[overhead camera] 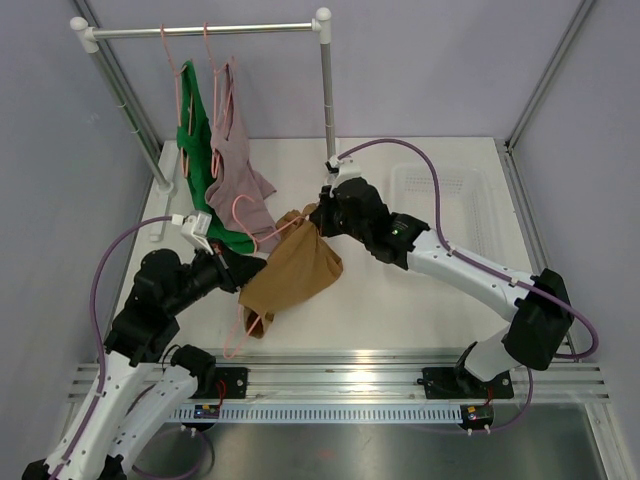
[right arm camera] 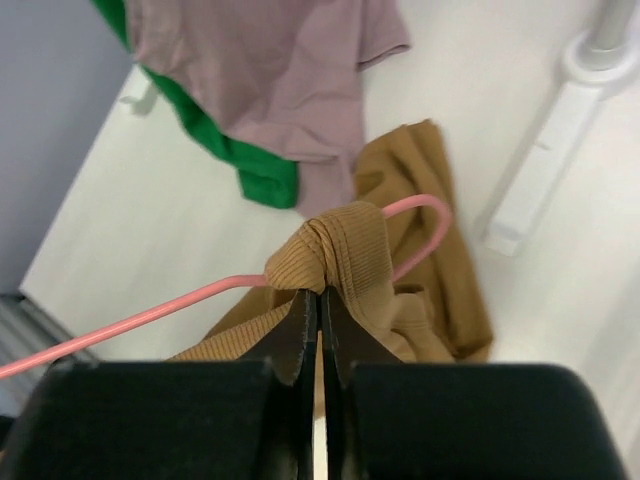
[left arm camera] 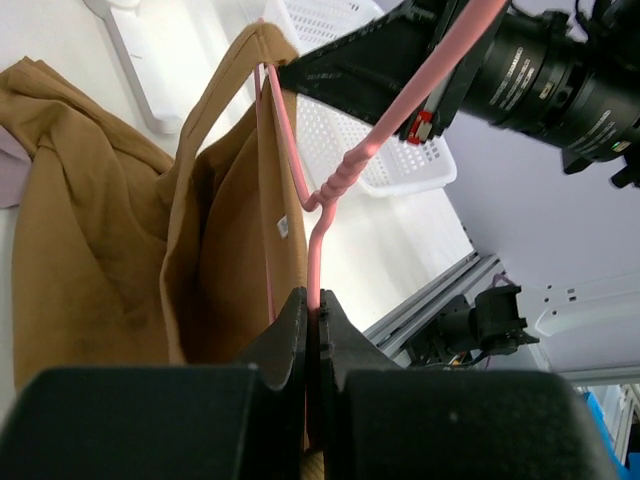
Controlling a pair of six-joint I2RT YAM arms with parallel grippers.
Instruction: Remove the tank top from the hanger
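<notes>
A tan ribbed tank top point(overhead camera: 297, 270) hangs on a pink wire hanger point(left arm camera: 312, 235) between my two grippers, low over the table. My left gripper point(overhead camera: 232, 272) is shut on the hanger's wire, which runs up between its fingertips in the left wrist view point(left arm camera: 314, 300). My right gripper point(overhead camera: 318, 216) is shut on a bunched strap of the tank top point(right arm camera: 345, 250) that is still wrapped around the hanger point(right arm camera: 150, 315). The rest of the top point(left arm camera: 90, 250) sags below the wire.
A clothes rack point(overhead camera: 327, 90) at the back holds a green garment point(overhead camera: 192, 140) and a mauve garment point(overhead camera: 235, 165) on pink hangers. A white basket point(overhead camera: 455, 195) stands at the right. The rack's white foot point(right arm camera: 540, 180) lies close to the right gripper.
</notes>
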